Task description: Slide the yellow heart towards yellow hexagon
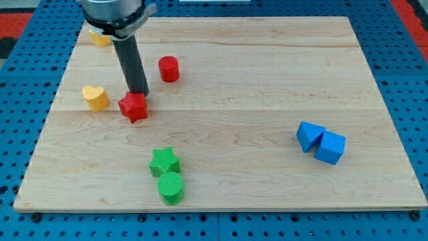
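Note:
The yellow heart (95, 98) lies near the board's left edge. The yellow hexagon (99, 37) sits at the top left corner, partly hidden behind the arm. My tip (138, 94) stands at the top edge of a red star-shaped block (134, 107), to the right of the heart and apart from it. The hexagon is well above the heart in the view.
A red cylinder (168, 69) stands to the upper right of my tip. A green star (164, 161) and a green cylinder (170, 187) touch near the bottom. Two blue blocks (322, 142) touch at the right. The wooden board (267, 80) ends in blue pegboard.

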Tool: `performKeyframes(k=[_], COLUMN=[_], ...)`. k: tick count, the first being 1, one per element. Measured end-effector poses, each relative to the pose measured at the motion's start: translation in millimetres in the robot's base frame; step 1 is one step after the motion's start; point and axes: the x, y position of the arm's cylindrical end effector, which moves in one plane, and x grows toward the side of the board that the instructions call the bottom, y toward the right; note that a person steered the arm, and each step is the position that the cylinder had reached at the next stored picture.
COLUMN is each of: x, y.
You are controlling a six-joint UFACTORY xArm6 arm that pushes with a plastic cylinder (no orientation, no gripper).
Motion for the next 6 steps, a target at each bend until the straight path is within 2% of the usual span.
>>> performKeyframes(k=[1,2,3,4,5,6], x=[22.2,45.1,59.7,92.9,85.0,45.8], y=[-7.9,-49.3,-3.7,-16.6,-86.6,-99.8])
